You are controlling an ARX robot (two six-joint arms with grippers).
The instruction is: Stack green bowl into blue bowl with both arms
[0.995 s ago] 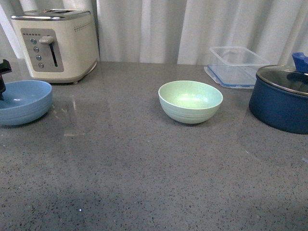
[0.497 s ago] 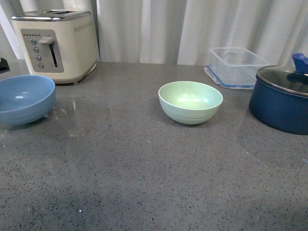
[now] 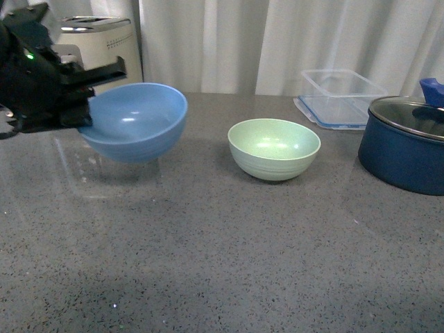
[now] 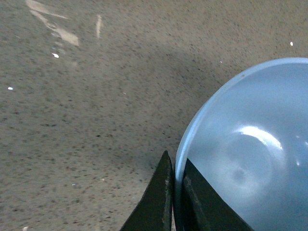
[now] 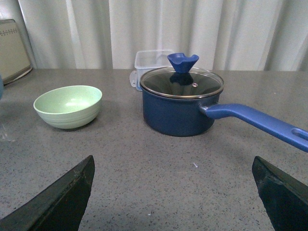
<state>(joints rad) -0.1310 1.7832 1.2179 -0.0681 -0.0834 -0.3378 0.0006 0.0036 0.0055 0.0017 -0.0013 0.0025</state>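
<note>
Pinching the rim of the blue bowl (image 3: 135,125), the left gripper (image 4: 176,192) is carrying it, newly lifted off the counter (image 3: 222,250) at far left, rightward toward the green bowl (image 3: 274,148) sitting mid-counter, readying the stack, while the right gripper (image 5: 175,192) is waiting spread.

Left hand (image 4: 175,168) pinching blue bowl (image 3: 135,121) rim, aloft; right hand (image 5: 172,162) spread wide.
</note>
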